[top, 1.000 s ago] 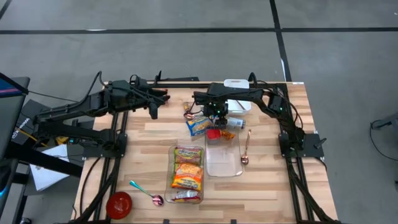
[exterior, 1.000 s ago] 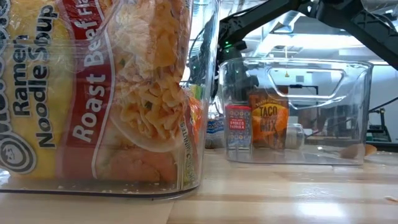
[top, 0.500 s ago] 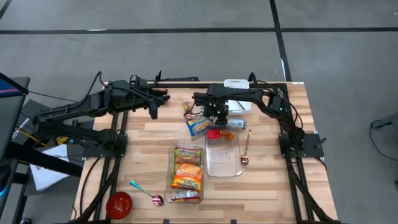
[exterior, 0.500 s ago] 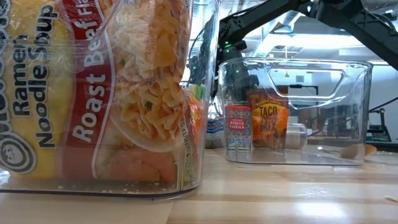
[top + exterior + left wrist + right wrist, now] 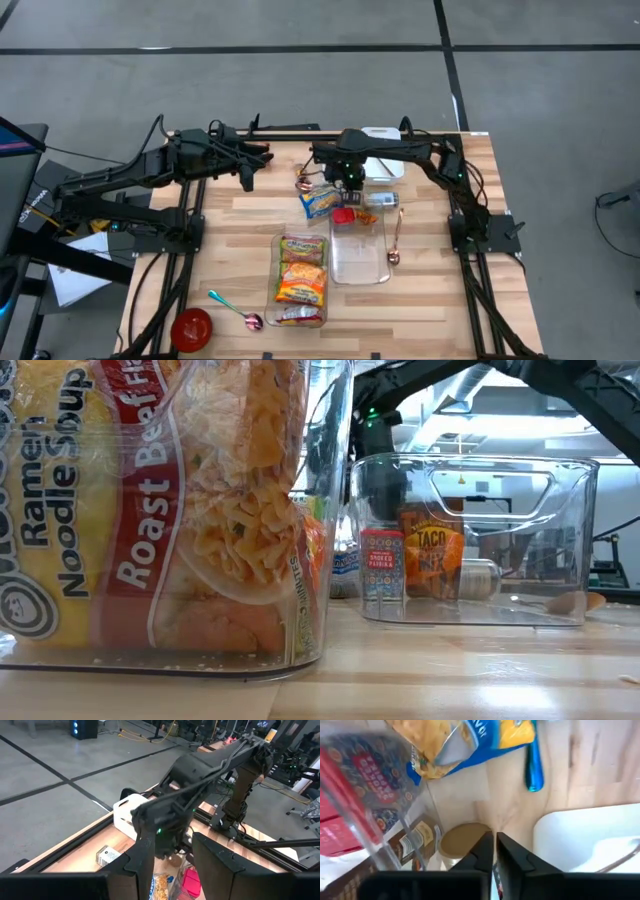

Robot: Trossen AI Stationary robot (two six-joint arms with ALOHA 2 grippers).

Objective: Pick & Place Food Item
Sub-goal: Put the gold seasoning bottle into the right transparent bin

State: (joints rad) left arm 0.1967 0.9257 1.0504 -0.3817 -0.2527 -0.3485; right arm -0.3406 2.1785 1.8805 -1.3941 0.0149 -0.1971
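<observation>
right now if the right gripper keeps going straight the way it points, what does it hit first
Probably the small jar with the round tan lid, lying on the wooden table beside the clear plastic bin. The right gripper, fingers nearly together, points down at it in its wrist view; depth is unclear.

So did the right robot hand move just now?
Yes. The right gripper pulled back from the clear bin toward the white container at the table's far edge.
</observation>
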